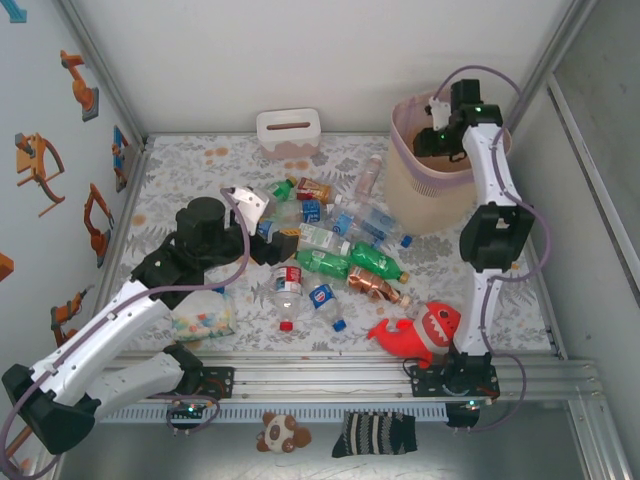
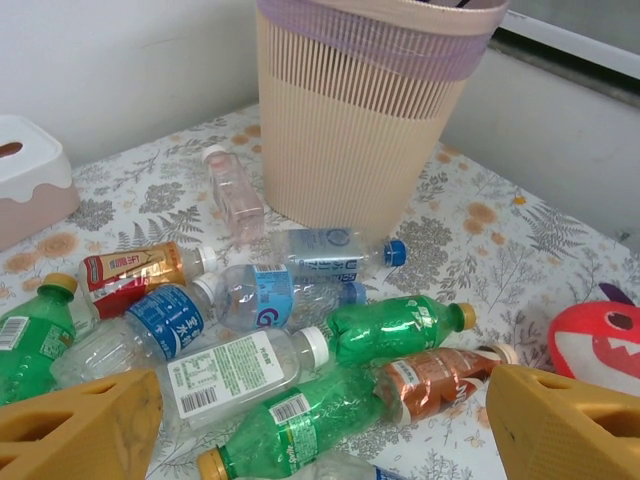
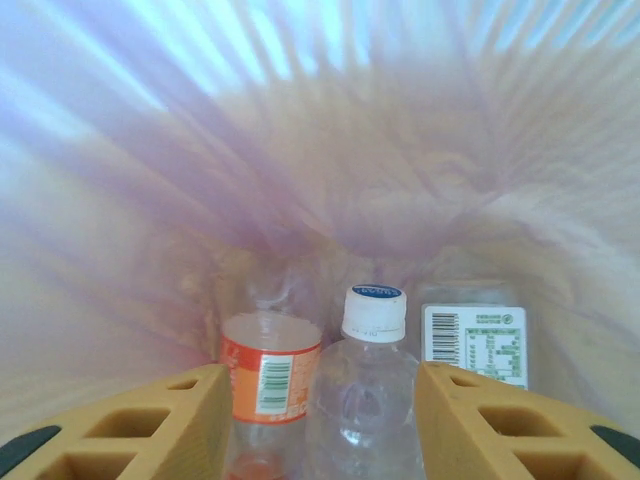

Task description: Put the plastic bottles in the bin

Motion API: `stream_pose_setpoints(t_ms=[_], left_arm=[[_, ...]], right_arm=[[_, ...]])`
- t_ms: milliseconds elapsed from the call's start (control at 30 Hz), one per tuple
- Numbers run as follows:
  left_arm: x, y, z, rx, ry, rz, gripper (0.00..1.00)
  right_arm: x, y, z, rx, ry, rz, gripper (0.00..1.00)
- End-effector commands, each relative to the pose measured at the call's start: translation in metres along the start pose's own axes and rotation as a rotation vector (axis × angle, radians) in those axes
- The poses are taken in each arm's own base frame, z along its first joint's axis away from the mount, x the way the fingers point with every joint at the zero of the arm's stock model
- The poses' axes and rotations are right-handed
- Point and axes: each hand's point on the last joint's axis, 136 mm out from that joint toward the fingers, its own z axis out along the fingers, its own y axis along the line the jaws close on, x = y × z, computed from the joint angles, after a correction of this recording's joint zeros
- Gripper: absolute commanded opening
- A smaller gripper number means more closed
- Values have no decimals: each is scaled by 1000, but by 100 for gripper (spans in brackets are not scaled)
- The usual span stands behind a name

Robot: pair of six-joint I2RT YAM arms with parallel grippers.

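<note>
Right claw (image 1: pixel 438 128) sits inside the mouth of the bin (image 1: pixel 408 205), pointing down. In the right wrist view its fingers stand apart with nothing clamped, so I read it as open and positioned for a drop. Below it, against the pink liner (image 3: pixel 320 130), are a clear white-capped bottle (image 3: pixel 368 390), an orange-labelled bottle (image 3: pixel 268 385) and a third white label (image 3: pixel 474 345). That makes at least three in the bin, and more may be hidden.

Left claw (image 1: pixel 278 240) hovers high over the plastic bottles (image 1: pixel 322 262) heaped mid-worktop (image 1: pixel 170 190). Its fingers are wide apart and hold nothing, probably lining up a pick from the near side of the heap. Its wrist view shows the heap as green, clear and copper-brown bottles lying flat, some overlapping, with a pinkish one (image 2: pixel 232 190) just beside the bin wall (image 2: pixel 350 130).

Most bottles remain outside the bin, so the task looks early. The red shark (image 1: pixel 420 330) and the bag of pastel bits (image 1: pixel 205 318) are not task items.
</note>
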Motion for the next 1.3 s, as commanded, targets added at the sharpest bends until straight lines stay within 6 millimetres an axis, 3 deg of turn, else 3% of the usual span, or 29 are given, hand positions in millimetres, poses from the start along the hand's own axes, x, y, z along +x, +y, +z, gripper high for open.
stream_pose_setpoints(t_ms=[0, 267, 433, 767, 1000, 1267], left_arm=[[-2, -1, -2, 12, -17, -27, 84], [6, 14, -1, -49, 5, -134, 83], [23, 23, 4, -87, 63, -193, 82], [60, 40, 3, -194, 171, -279, 82], [109, 60, 3, -339, 336, -401, 82], [166, 59, 17, -385, 535, -572, 82]], right_arm=[[-14, 14, -40, -11, -70, -10, 50], [-24, 32, -92, 6, -168, -42, 50], [-23, 43, -119, 22, -218, -54, 50], [-12, 63, -154, 25, -293, -59, 49], [9, 82, -171, 3, -332, -57, 48], [50, 97, -172, -4, -322, -54, 48]])
